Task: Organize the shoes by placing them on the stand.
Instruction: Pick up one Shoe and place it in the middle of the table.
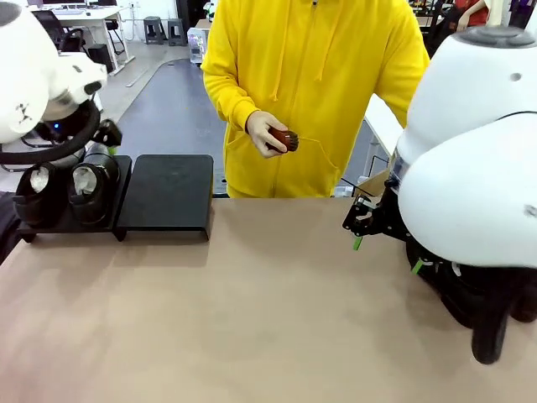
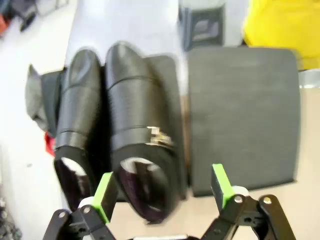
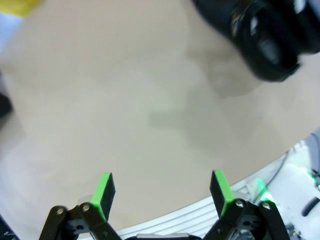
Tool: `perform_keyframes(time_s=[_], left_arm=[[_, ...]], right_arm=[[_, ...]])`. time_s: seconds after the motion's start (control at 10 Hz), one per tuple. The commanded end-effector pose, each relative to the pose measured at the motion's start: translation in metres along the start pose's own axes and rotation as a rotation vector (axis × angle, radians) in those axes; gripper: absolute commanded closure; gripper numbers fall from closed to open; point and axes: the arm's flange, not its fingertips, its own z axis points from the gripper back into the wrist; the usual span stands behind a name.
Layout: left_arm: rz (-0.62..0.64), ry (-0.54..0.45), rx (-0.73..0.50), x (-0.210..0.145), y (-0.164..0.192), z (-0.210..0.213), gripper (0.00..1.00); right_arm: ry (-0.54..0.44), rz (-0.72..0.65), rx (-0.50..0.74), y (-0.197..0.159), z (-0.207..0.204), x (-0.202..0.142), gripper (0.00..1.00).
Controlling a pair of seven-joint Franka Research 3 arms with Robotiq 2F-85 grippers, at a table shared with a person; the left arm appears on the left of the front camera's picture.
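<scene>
Two black shoes (image 1: 38,195) (image 1: 92,186) stand side by side on the left platform of the black stand (image 1: 168,195); white paper shows inside them. In the left wrist view those shoes (image 2: 140,130) (image 2: 77,115) lie just ahead of my left gripper (image 2: 162,190), which is open and empty above their heel ends. The right platform of the stand (image 2: 245,110) is bare. My right gripper (image 3: 162,192) is open over the tan table, holding nothing. Another black shoe (image 3: 265,40) lies beyond it, and dark shoes (image 1: 482,315) show under the right arm.
A person in a yellow hoodie (image 1: 315,84) stands at the far side, one hand (image 1: 267,134) holding a small brown object. The tan table (image 1: 252,319) stretches wide between the arms. The bulky right arm (image 1: 478,143) blocks the view of the right side.
</scene>
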Motion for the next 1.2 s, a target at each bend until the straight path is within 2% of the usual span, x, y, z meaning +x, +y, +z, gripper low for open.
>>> perform_keyframes(time_s=[0.0,0.2,0.4,0.5,0.6,0.7,0.8,0.9,1.0,1.1], left_arm=[[-0.028,-0.043,-0.133,-0.026,-0.016,0.065,0.04],[-0.033,0.142,-0.283,-0.046,-0.032,0.095,0.04],[-0.136,0.264,-0.408,-0.063,-0.045,0.11,0.04],[-0.149,0.291,-0.435,-0.064,-0.045,0.111,0.04],[-0.134,0.291,-0.44,-0.064,-0.044,0.11,0.04],[-0.105,0.288,-0.436,-0.061,-0.041,0.105,0.04],[-0.132,0.289,-0.441,-0.075,-0.058,0.112,0.04],[-0.132,0.289,-0.441,-0.075,-0.058,0.112,0.04],[-0.132,0.289,-0.441,-0.075,-0.058,0.112,0.04],[-0.132,0.289,-0.441,-0.075,-0.058,0.112,0.04]], right_arm=[[-0.024,0.055,0.012,-0.03,0.029,-0.038,0.0],[-0.002,0.078,-0.019,-0.053,0.047,-0.061,0.0],[0.045,0.152,-0.052,-0.075,0.05,-0.074,0.0],[0.07,0.175,-0.048,-0.078,0.049,-0.073,0.0],[0.105,0.043,-0.063,-0.075,0.054,-0.069,0.0],[0.023,0.139,-0.065,-0.07,0.051,-0.08,0.0],[0.023,0.139,-0.065,-0.07,0.051,-0.08,0.0],[0.049,0.114,-0.075,-0.076,0.05,-0.077,0.0],[-0.013,0.241,-0.189,-0.068,0.044,-0.06,0.0],[-0.025,0.25,-0.26,-0.074,0.035,-0.024,0.0]])
